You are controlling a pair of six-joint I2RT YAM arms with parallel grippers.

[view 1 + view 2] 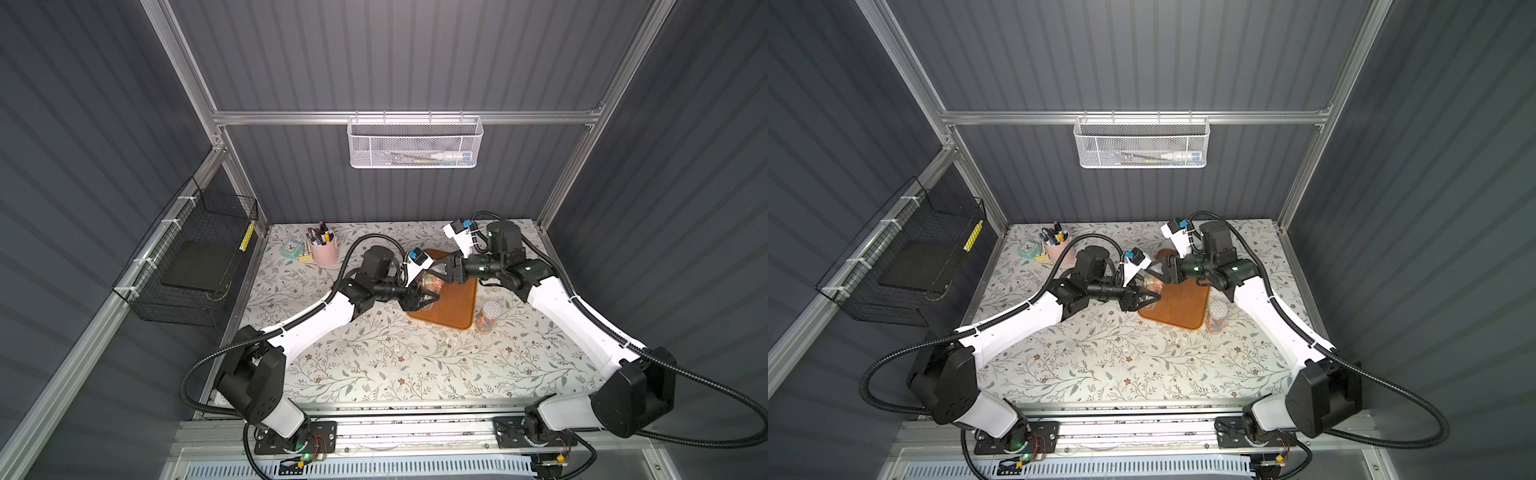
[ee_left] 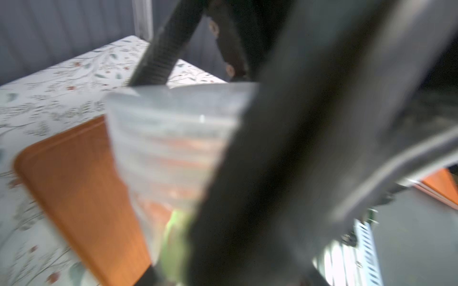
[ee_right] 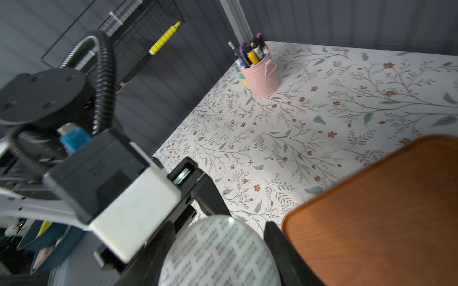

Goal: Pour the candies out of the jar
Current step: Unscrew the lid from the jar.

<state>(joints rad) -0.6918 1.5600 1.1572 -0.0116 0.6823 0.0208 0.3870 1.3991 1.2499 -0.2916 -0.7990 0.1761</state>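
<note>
My left tool (image 1: 430, 298) is clenched on the jar (image 2: 168, 173), holding it above the near-left part of the tray (image 1: 461, 299). My right tool (image 1: 437, 269) meets it from the far side. In the right wrist view its fingers (image 3: 280, 247) flank the printed lid (image 3: 220, 252), so I take it as clenched on the lid. The candies (image 1: 435, 283) show as an orange-pink blur through the wall, all inside, so nothing is poured yet. I cannot tell whether the jar is upright.

What worries me:
- If the lid comes free with a jerk, the jar could twist in my left grip and scatter candies.
- The jar hangs close to the tray's left rim, so a pour from here may send candies over it onto the worktop (image 1: 374, 365).
- The two tools are nearly touching, so a careless wrist turn could knock them together.
- A spare jar (image 1: 487, 318) stands just beside the tray's right edge, under my right forearm, and a low sweep would topple it.

For room, the tray's middle and right are bare and the front of the worktop is open. The pen cup (image 1: 324, 251) sits well apart in the far left corner
</note>
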